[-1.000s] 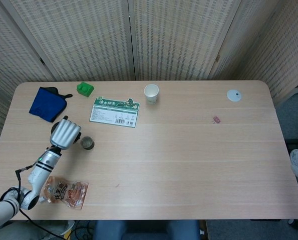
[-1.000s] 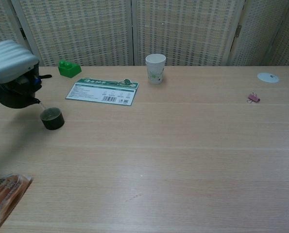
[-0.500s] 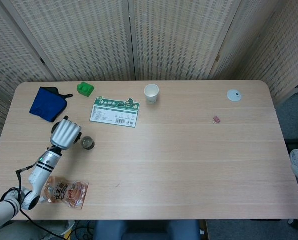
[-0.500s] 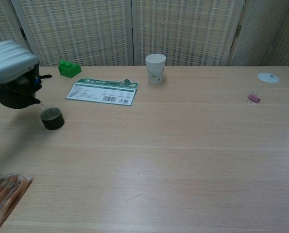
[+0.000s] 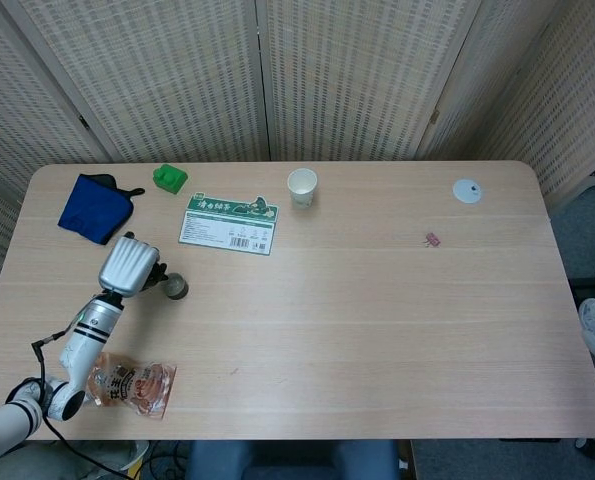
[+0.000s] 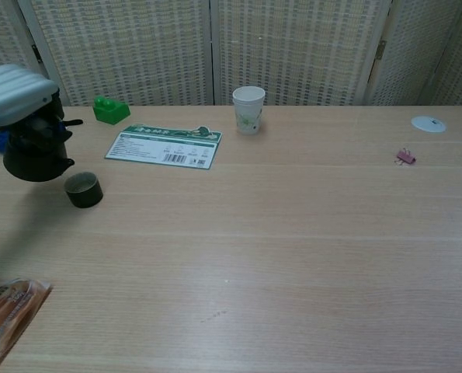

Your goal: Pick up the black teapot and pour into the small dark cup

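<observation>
My left hand [image 5: 129, 266] [image 6: 13, 85] holds the black teapot [image 6: 35, 153] from above, at the table's left side. The pot stands level, its short spout pointing right toward the small dark cup [image 6: 84, 189] [image 5: 176, 288], just left of the cup and above its rim. No stream runs from the spout. In the head view the hand hides most of the teapot. The right hand is in neither view.
A green-and-white card [image 5: 228, 223], a white paper cup [image 5: 302, 187], a green block [image 5: 170, 178] and a blue cloth [image 5: 95, 206] lie farther back. A snack packet [image 5: 130, 385] sits near the front-left edge. A pink clip [image 5: 433, 239] and a white disc [image 5: 467, 191] lie on the right.
The teapot was tilted with a thin stream falling into the cup; it has now swung back to level and the stream has stopped.
</observation>
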